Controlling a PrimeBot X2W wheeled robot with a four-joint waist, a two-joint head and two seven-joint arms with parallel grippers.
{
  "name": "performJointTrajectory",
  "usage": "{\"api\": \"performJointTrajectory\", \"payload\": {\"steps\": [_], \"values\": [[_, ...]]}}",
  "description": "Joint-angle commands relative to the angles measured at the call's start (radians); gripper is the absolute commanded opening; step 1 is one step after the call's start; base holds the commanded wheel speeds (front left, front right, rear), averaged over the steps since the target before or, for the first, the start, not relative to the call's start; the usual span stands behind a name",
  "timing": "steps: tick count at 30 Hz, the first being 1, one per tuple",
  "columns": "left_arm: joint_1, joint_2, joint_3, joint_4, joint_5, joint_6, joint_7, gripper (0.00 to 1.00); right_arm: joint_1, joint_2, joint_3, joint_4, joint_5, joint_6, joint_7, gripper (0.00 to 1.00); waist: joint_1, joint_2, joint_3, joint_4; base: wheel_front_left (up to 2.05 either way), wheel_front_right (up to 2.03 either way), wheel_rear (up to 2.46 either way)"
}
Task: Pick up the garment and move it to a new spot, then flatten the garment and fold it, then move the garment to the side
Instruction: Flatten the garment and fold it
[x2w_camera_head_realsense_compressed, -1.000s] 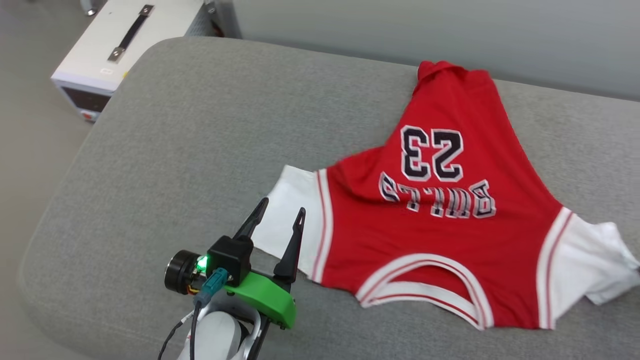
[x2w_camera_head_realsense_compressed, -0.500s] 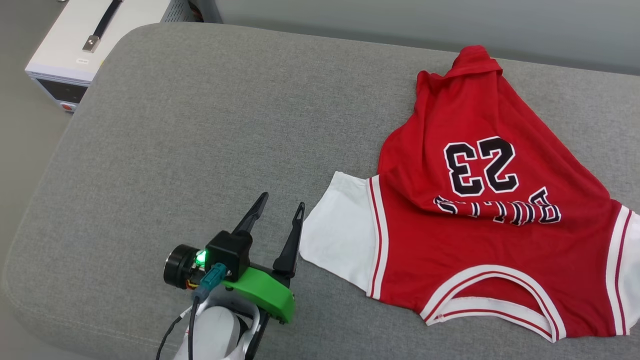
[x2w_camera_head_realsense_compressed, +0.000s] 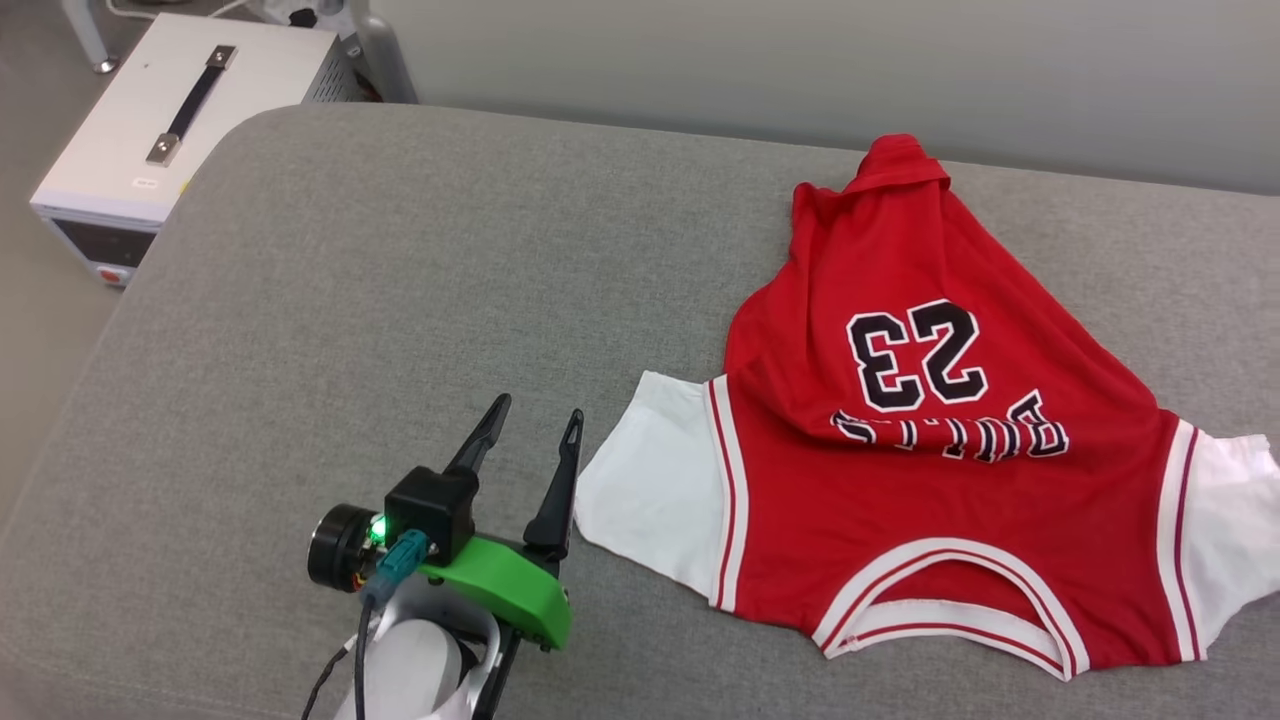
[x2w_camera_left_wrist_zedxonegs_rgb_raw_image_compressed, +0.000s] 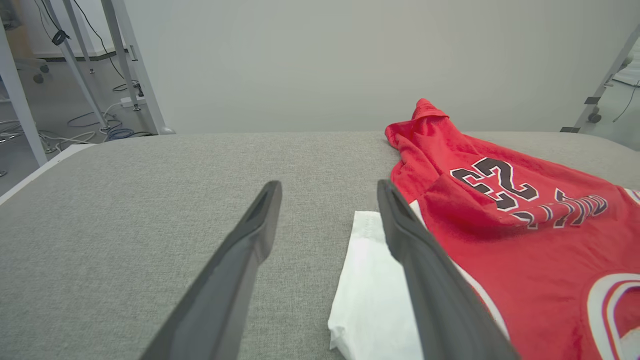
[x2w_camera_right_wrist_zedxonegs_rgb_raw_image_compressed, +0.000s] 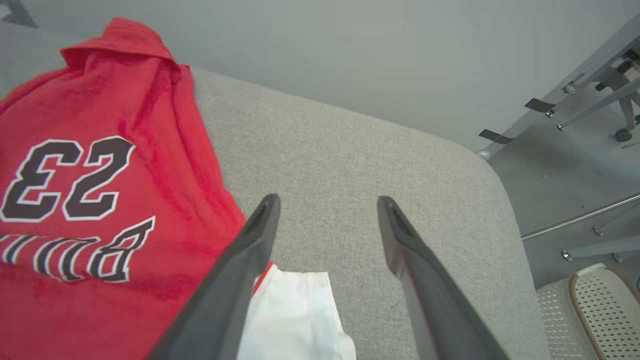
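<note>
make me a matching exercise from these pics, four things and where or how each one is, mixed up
1 left gripper
2 right gripper
3 garment
4 white box

a print side up on the grey cushion
b open, by the white sleeve on the robot's left
c past the cushion's far left corner
d open, by the white sleeve on the robot's right

Pairs: 1-b; 2-d; 3-a; 4-c

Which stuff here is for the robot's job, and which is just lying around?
For the job: shirt; left gripper and right gripper, both open; grey cushion under the shirt.

Just lying around: white box with a handle; cables on the floor.
</note>
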Motion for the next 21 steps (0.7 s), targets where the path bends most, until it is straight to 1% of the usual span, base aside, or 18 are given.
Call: {"api": "performJointTrajectory", "payload": {"steps": [1, 4, 6, 10, 11, 12, 14, 18, 19, 21], "values": [[0.017, 0.004, 0.009, 0.001, -0.010, -0.005, -0.006, 1.00, 0.011, 0.028, -0.017, -0.019, 0.002, -0.001, -0.045, 1.00, 0.0000, -0.0001, -0.035, -0.032, 0.00, 0.00, 0.00], [0.033, 0.005, 0.017, -0.002, -0.019, -0.006, -0.006, 1.00, 0.056, 0.084, -0.059, -0.064, -0.002, -0.001, -0.130, 1.00, 0.0000, -0.0001, -0.051, -0.047, 0.00, 0.00, 0.00], [0.044, 0.004, 0.023, -0.004, -0.029, -0.006, -0.006, 1.00, 0.108, 0.139, -0.093, -0.109, -0.005, -0.001, -0.190, 1.00, 0.0000, -0.0001, -0.061, -0.056, 0.00, 0.00, 0.00], [0.062, 0.002, 0.033, -0.008, -0.047, -0.007, -0.006, 1.00, 0.212, 0.226, -0.121, -0.199, -0.006, -0.001, -0.278, 1.00, 0.0000, -0.0001, -0.072, -0.069, 0.00, 0.00, 0.00], [0.093, 0.002, 0.043, -0.007, -0.068, -0.009, -0.006, 1.00, 0.325, 0.347, -0.146, -0.274, -0.015, -0.001, -0.376, 1.00, 0.0000, -0.0001, -0.079, -0.094, 0.00, 0.00, 0.00], [0.098, 0.004, 0.042, -0.004, -0.068, -0.009, -0.006, 1.00, 0.341, 0.373, -0.152, -0.282, -0.016, -0.001, -0.392, 1.00, 0.0000, -0.0001, -0.080, -0.100, 0.00, 0.00, 0.00], [0.104, 0.008, 0.042, 0.001, -0.068, -0.010, -0.006, 1.00, 0.364, 0.412, -0.162, -0.295, -0.018, -0.001, -0.407, 1.00, 0.0000, -0.0001, -0.080, -0.108, 0.00, 0.00, 0.00], [0.101, 0.015, 0.036, 0.021, -0.076, -0.010, 0.006, 1.00, 0.387, 0.457, -0.170, -0.309, -0.033, -0.001, -0.404, 1.00, 0.0000, -0.0001, -0.072, -0.127, 0.00, 0.00, 0.00], [0.096, 0.017, 0.038, 0.017, -0.080, -0.007, 0.019, 1.00, 0.388, 0.461, -0.170, -0.313, -0.036, -0.001, -0.402, 1.00, 0.0000, -0.0001, -0.069, -0.131, 0.00, 0.00, 0.00], [0.085, 0.029, 0.034, 0.011, -0.078, -0.002, 0.085, 1.00, 0.388, 0.470, -0.175, -0.321, -0.039, -0.001, -0.395, 1.00, 0.0000, -0.0001, -0.062, -0.139, 0.00, 0.00, 0.00]]}}
